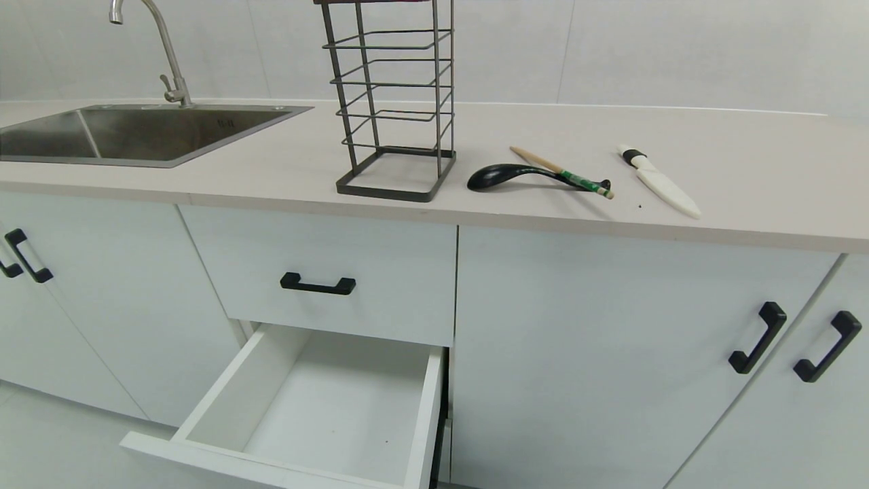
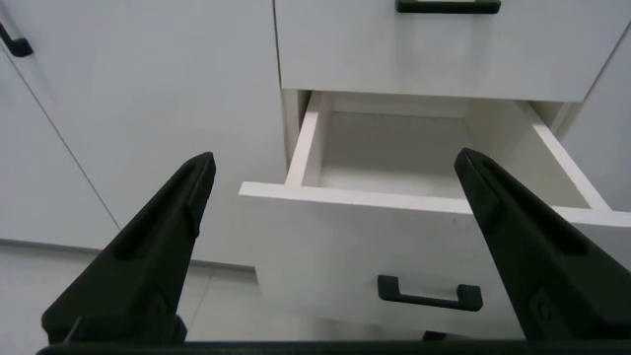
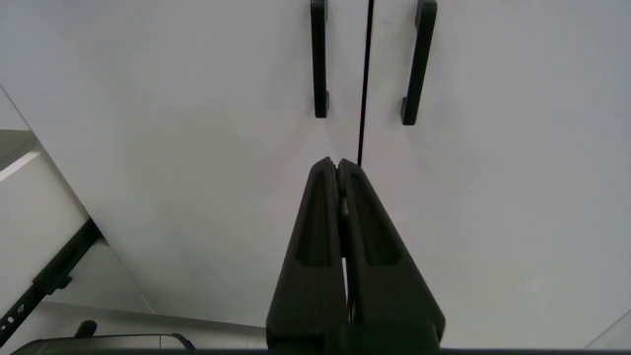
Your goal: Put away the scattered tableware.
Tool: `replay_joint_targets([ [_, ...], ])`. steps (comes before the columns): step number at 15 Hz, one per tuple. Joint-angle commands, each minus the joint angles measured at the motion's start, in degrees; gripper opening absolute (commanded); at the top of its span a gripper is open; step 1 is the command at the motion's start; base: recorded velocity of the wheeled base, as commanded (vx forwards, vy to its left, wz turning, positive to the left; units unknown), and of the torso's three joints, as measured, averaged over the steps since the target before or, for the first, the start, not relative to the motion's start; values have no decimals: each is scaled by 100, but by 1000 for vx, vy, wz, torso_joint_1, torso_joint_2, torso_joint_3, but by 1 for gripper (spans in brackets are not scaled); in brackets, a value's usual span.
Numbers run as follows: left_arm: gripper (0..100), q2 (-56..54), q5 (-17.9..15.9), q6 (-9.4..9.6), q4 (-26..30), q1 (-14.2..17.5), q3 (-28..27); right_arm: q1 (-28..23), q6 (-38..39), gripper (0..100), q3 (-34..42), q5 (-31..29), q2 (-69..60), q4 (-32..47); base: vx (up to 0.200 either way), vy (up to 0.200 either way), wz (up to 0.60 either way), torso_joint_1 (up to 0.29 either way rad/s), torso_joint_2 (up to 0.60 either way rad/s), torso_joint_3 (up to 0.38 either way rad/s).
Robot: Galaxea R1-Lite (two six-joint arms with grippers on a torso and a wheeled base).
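Observation:
On the counter's right half lie a black spoon, a wooden chopstick with a green band crossing its handle, and a white knife with a black collar. Below the counter a white drawer stands pulled out and empty. My left gripper is open low in front of that drawer, its fingers spread wide with nothing between them. My right gripper is shut and empty, pointing at the white cabinet doors with black handles.
A dark wire rack stands on the counter left of the spoon. A steel sink with a faucet sits at the far left. A closed drawer with a black handle is above the open one.

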Motion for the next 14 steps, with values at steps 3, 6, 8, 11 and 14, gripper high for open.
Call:
replay_joint_targets([
  [3,100,7,3,-3,-13,0,0,-9,-5,0,-2,-2,5,0,0,0,0,142,-111,-35],
  [6,100,7,12,-11,-4,0,0,0,4,0,-2,-2,5,0,0,0,0,245,-128,-170],
  [8,100,7,12,-11,-4,0,0,0,13,0,-2,-2,5,0,0,0,0,242,-588,-241],
  [11,100,7,12,-20,-4,0,0,0,13,0,-2,-11,5,0,0,0,0,190,-588,-170],
  [14,100,7,12,-29,-4,0,0,0,13,0,-2,-11,5,0,0,0,0,227,-482,-209],
])
